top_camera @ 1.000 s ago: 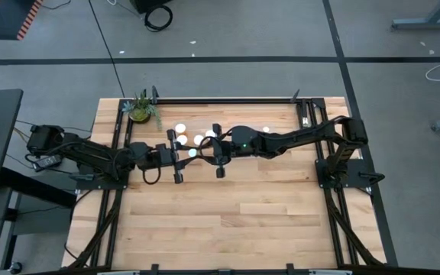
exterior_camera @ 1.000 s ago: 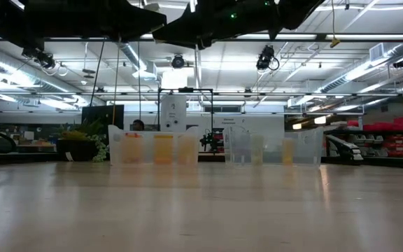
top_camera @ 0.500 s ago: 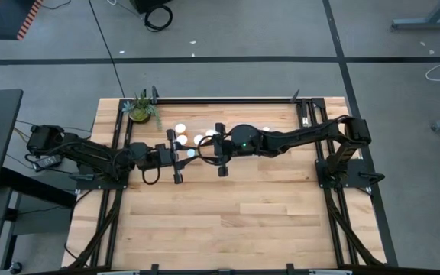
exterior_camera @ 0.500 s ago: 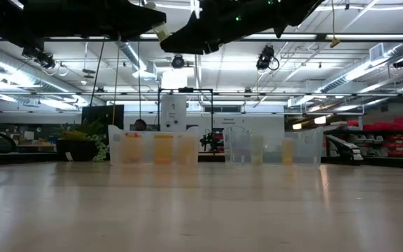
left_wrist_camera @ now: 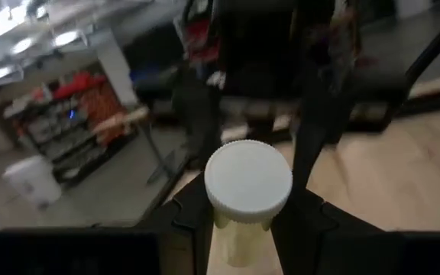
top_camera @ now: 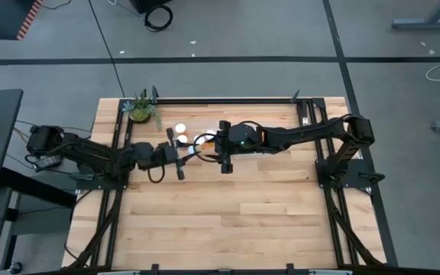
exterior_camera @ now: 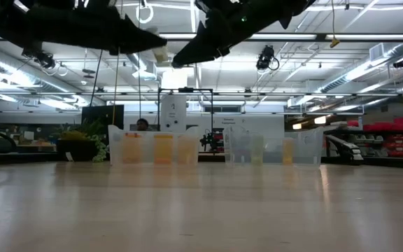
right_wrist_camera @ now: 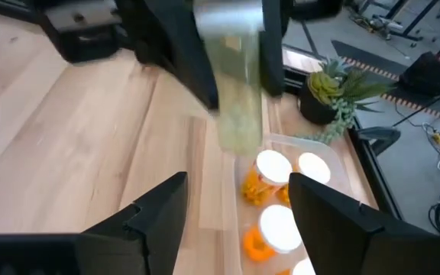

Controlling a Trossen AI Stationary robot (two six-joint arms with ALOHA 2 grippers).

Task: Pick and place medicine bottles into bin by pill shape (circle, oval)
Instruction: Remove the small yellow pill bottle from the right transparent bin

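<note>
Surface: wooden table [top_camera: 228,221] in a black frame, with grey floor around it and a workshop hall behind in the low view.
Left gripper [top_camera: 177,153]: raised above the table near its far middle; its fingers [left_wrist_camera: 312,221] are clamped on the sides of a held bottle [left_wrist_camera: 247,200], white cap toward the wrist camera.
Right gripper [top_camera: 224,147]: raised just beside the left gripper, facing it; its fingers [right_wrist_camera: 155,218] stand wide apart with nothing between them.
Held bottle: in the right wrist view it hangs ahead of the right gripper's spread fingers, pinched by the other arm's dark fingers.
Left bin [exterior_camera: 154,148]: clear, below and just beyond the left gripper; orange bottles with white caps [right_wrist_camera: 272,168] stand upright inside.
Right bin [exterior_camera: 271,146]: clear, beside the left bin, on the far side of the right gripper; contents cannot be told apart.
Plant [top_camera: 140,108]: potted, beyond the left gripper at the far corner of the table, just beside the left bin.
</note>
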